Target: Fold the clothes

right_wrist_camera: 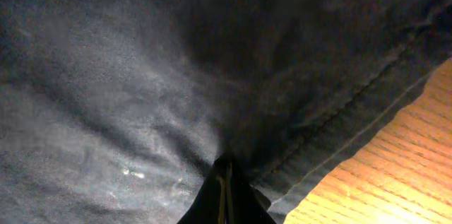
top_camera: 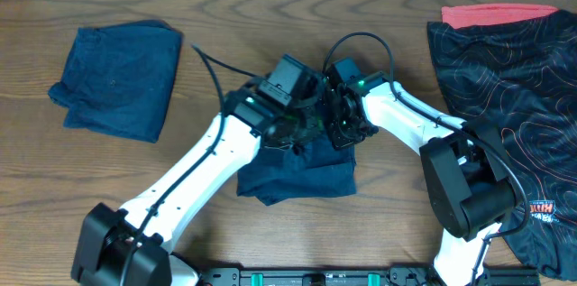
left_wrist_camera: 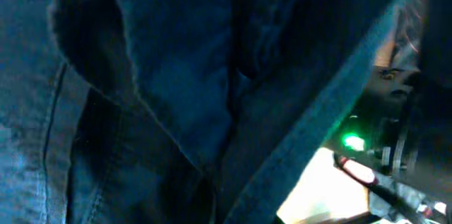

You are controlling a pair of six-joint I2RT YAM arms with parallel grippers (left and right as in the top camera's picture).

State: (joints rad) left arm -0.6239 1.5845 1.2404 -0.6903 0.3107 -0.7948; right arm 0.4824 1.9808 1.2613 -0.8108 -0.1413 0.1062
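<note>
A dark blue denim garment lies bunched at the table's middle. Both arms meet over its far edge. My left gripper holds the cloth up. The left wrist view is filled with hanging blue denim, so its fingers are hidden, and it looks shut on the garment. My right gripper is right beside it. In the right wrist view its fingertips are pressed together, pinching the dark denim near a seamed edge.
A folded dark blue garment lies at the far left. A black garment with a pale grey line pattern is spread at the right, with a red piece at its top. The right arm's green light shows close to my left wrist.
</note>
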